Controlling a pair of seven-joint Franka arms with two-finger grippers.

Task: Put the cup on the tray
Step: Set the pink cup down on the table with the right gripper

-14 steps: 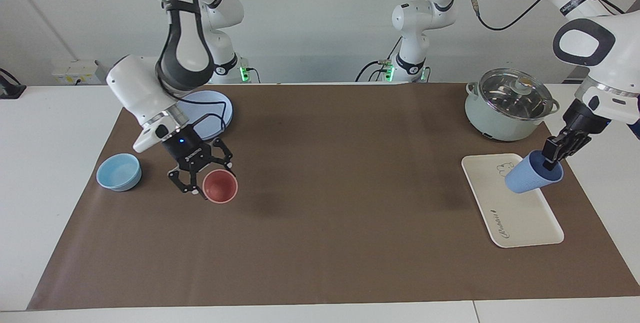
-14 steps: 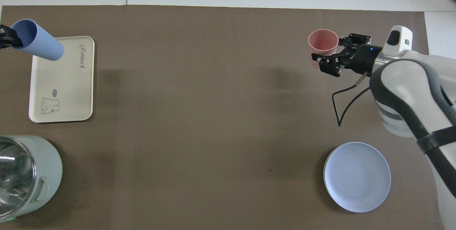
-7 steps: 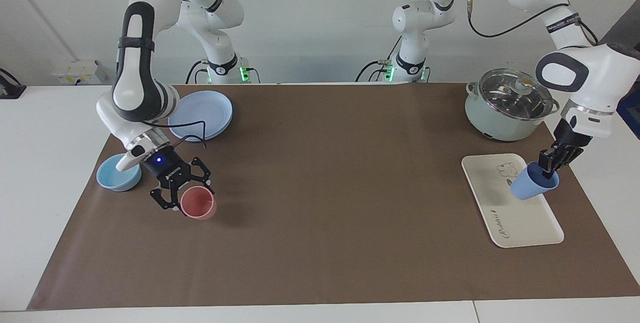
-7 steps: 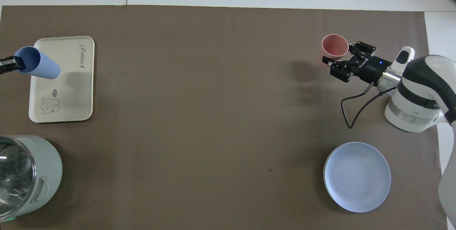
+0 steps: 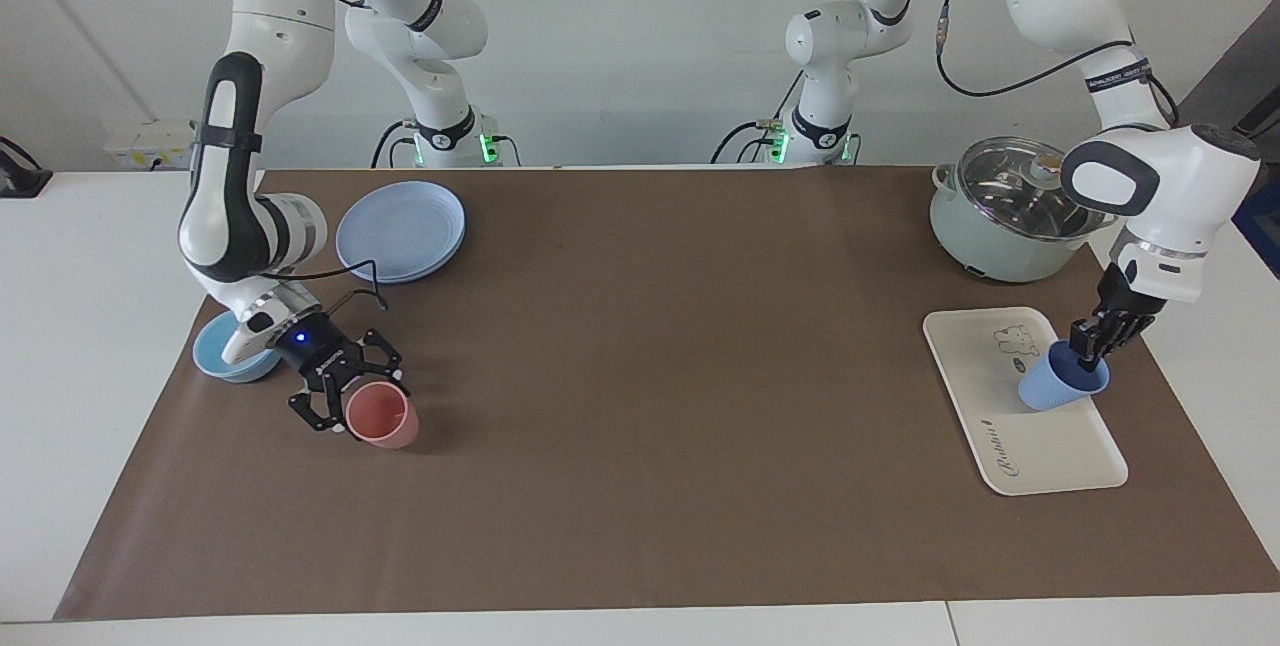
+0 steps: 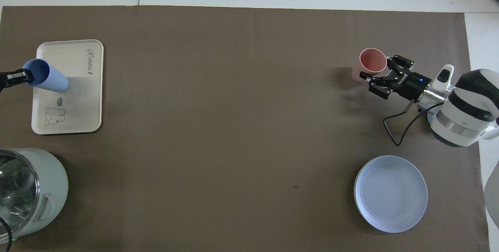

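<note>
The blue ribbed cup (image 5: 1055,388) (image 6: 48,81) hangs tilted, with its base down at the cream tray (image 5: 1040,451) (image 6: 84,100); whether it touches the tray I cannot tell. My left gripper (image 5: 1090,354) (image 6: 21,77) is shut on the cup's rim, one finger inside the mouth. My right gripper (image 5: 350,406) (image 6: 380,73) is gripping the body of a pink cup (image 5: 385,418) (image 6: 370,61), held tilted and low over the brown mat at the right arm's end of the table.
A round blue plate (image 5: 400,229) (image 6: 390,193) lies near the right arm's base. A light-blue bowl (image 5: 222,358) sits partly under the right arm's wrist. A pale green pot with a glass lid (image 5: 1010,216) (image 6: 27,193) stands nearer to the robots than the tray.
The left gripper has come down with the blue cup, from well above the tray to its surface. The right gripper has sunk with the pink cup toward the mat, close to the bowl.
</note>
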